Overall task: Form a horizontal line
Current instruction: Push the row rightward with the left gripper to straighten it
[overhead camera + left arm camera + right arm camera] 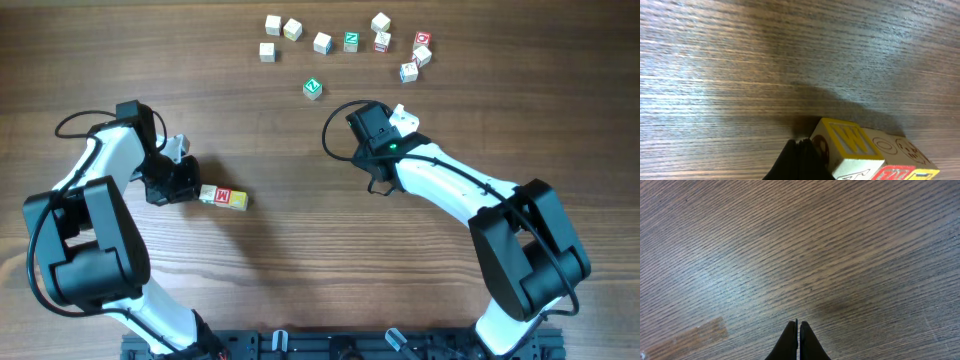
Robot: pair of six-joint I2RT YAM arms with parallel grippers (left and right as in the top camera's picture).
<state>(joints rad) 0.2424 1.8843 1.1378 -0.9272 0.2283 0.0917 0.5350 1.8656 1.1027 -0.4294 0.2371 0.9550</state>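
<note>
Running off the left wrist view's bottom edge, the horizontal line.

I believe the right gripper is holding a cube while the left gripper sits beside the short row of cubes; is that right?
Not quite. The right gripper holds nothing: the right wrist view shows its fingers closed together with only the table beneath them. The left gripper does sit beside the row of cubes.
</note>
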